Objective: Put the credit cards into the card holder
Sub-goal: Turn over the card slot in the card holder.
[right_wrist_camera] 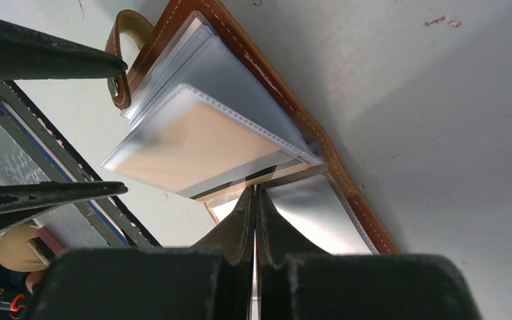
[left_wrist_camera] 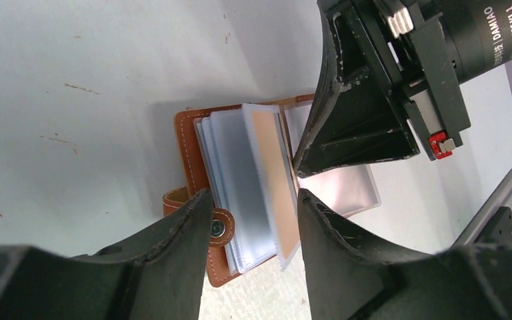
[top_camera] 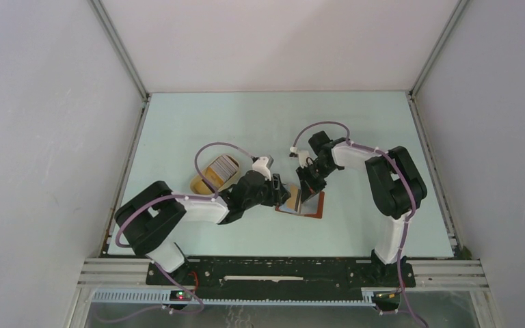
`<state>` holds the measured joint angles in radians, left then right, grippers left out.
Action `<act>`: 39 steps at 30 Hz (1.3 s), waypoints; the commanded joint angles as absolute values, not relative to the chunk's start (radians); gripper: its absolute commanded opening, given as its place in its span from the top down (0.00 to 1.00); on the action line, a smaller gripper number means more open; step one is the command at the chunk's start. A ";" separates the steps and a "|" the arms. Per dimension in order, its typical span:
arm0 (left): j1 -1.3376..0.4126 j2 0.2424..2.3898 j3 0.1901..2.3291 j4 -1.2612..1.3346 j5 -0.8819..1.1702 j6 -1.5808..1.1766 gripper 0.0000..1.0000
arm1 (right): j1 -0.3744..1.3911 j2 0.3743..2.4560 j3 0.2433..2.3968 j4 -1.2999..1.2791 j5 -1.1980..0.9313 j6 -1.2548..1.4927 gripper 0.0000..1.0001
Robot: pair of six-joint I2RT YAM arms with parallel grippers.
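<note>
I am seeing the card holder [left_wrist_camera: 188, 143] looking like smooth reddish-brown leather with pale stitching, and its snap [left_wrist_camera: 219, 229] is shining like metal. Its sleeves [left_wrist_camera: 237, 180] are looking like clear glossy plastic, one covering a matt orange card [right_wrist_camera: 193, 150]. The worktop [left_wrist_camera: 73, 67] is looking matt and lightly scratched. The left pincer [left_wrist_camera: 252, 200] and the right pincer [right_wrist_camera: 255, 195] are showing black matt plastic, scuffed pale at the edges.

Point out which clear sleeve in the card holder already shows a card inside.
The top sleeve of the lifted stack in the card holder: a tan-orange card fills it, while the other sleeves look bluish-grey.
</note>
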<state>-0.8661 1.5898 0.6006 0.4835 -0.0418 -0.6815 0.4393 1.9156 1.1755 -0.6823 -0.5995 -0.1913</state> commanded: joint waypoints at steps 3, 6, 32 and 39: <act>-0.881 1.588 0.611 0.543 -0.043 -0.664 0.46 | 0.448 1.926 1.209 -0.698 -0.555 -0.199 0.97; -0.882 1.565 0.582 0.592 -0.046 -0.655 0.46 | 0.451 1.928 1.211 -0.698 -0.554 -0.201 0.97; -0.922 1.500 0.488 0.760 -0.077 -0.585 0.48 | 0.454 1.939 1.216 -0.709 -0.551 -0.207 0.97; -0.922 1.539 0.535 0.686 -0.093 -0.602 0.49 | 0.455 1.935 1.217 -0.708 -0.555 -0.208 0.96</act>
<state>-0.9199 1.5181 0.4854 0.7082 -0.0681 -0.6189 0.4519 1.9228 1.1927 -0.7033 -0.5747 -0.1940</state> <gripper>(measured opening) 0.513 0.033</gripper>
